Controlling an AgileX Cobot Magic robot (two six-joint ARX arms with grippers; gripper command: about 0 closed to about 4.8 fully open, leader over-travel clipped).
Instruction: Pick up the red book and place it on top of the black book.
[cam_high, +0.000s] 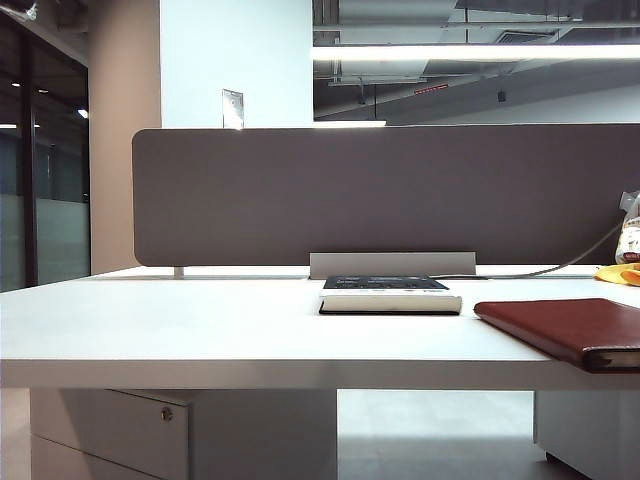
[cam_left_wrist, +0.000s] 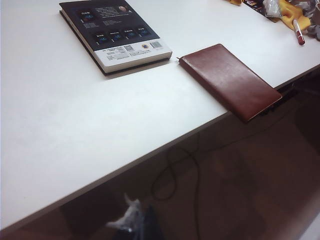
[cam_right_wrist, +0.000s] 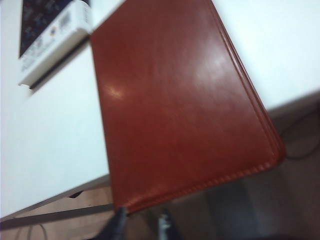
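The red book (cam_high: 570, 325) lies flat at the right of the white table (cam_high: 150, 320), one end sticking out over the front edge. It also shows in the left wrist view (cam_left_wrist: 230, 80). The black book (cam_high: 385, 284) lies to its left, further back, with its white page block facing forward (cam_left_wrist: 110, 27). My right gripper (cam_right_wrist: 141, 225) hangs off the table edge above the red book's (cam_right_wrist: 180, 100) overhanging end. Its two dark fingers are apart with nothing between them. My left gripper (cam_left_wrist: 137, 222) is held high above the table's height, far from both books. Neither gripper shows in the exterior view.
A grey partition panel (cam_high: 380, 195) closes the table's back. Yellow clutter (cam_high: 620, 272) and a red pen (cam_left_wrist: 299, 32) lie at the far right. A cable (cam_left_wrist: 170, 175) hangs under the table, and a drawer cabinet (cam_high: 110, 430) stands below on the left.
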